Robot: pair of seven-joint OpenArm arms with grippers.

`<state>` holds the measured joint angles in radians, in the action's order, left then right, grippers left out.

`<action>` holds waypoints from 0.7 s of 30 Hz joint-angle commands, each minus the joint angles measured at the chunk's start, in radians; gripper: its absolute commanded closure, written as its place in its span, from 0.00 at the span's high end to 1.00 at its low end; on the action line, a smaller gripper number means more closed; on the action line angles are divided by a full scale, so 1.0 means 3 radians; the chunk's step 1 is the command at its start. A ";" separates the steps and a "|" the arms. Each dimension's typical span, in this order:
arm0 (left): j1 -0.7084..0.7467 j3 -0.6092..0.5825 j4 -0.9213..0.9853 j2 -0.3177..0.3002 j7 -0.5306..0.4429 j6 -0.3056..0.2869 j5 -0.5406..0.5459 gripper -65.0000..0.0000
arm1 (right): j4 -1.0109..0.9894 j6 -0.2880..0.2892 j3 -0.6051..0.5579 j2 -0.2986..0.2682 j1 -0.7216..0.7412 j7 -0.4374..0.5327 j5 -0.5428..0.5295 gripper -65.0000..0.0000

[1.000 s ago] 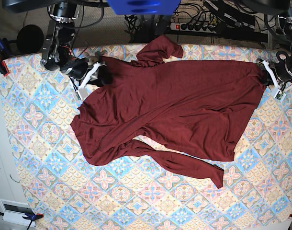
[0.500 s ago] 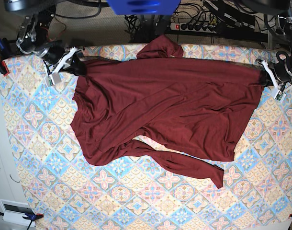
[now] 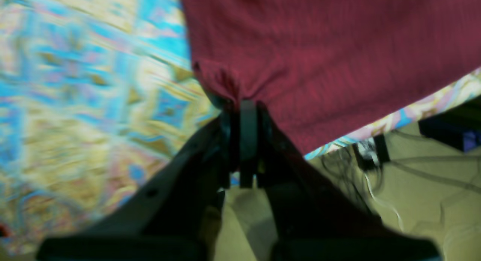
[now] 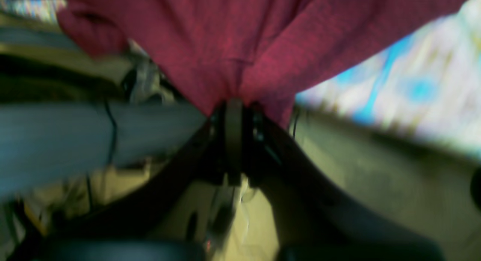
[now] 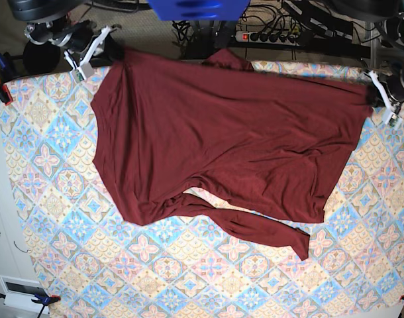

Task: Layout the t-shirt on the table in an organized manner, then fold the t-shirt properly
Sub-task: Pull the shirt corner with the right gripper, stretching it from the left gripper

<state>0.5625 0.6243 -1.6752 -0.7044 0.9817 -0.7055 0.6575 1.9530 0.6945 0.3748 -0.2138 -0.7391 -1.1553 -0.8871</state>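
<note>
1. Counting the things in view: one t-shirt (image 5: 228, 132), one table (image 5: 56, 218), two grippers. No container shows anywhere, so nothing sits inside anything.
2. The t-shirt is dark maroon and lies spread across the far half of the table, its far edge stretched between the two grippers. One long sleeve (image 5: 255, 228) trails toward the near side and ends on the patterned cloth; a second sleeve (image 5: 225, 59) bunches at the far edge.
3. The left gripper (image 5: 376, 95), at the base view's right, is clamped on a corner of the t-shirt; the left wrist view shows its jaws pressed together with maroon fabric puckered between them.
4. The right gripper (image 5: 109, 50), at the base view's left, has its jaws closed on the opposite corner, which appears lifted past the far table edge, though the right wrist view is blurred.
5. One power strip (image 5: 271, 36) with cables lies on the floor beyond the table.
</note>
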 commanded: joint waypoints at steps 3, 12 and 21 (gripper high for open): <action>-0.0021 0.0412 -0.0044 0.0034 -0.0058 0.0025 0.0266 0.00 | 0.0080 0.0012 0.0032 -0.0037 0.0037 0.0099 -0.0232 0.03; -0.0512 0.0561 0.0211 0.0351 -0.0043 0.0025 0.0614 0.00 | 0.0049 0.0012 0.0032 -0.0037 0.0686 0.0094 -0.0467 0.02; -0.1156 0.0545 0.0933 0.0586 -0.0058 0.0025 0.0578 0.00 | -0.0022 0.0012 0.0027 -0.0037 0.1172 0.0094 0.0116 0.02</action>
<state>0.2234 0.7776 -1.3827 -0.4984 0.9913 -0.6994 0.8162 1.9297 0.6952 0.3794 -0.2134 -0.3981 -1.1561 -0.8238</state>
